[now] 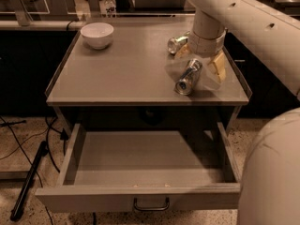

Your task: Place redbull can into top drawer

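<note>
I see the gripper [199,66] low over the table [122,74], out toward 3 o'clock on the top. Its two yellowish fingers [217,68] are spread wider than the redbull can [188,76]. The can lies on its side between them, silver end pointing to 7 o'clock. A pale haze surrounds the can, so I cannot tell whether either finger touches it. At 12 o'clock from it, a stubbier can [176,43] is half hidden behind the wrist. A white bowl [97,34] sits at 10 o'clock. The top drawer [140,197] is pulled out at 6 o'clock, its right front corner covered by the robot's body [274,172].
</note>
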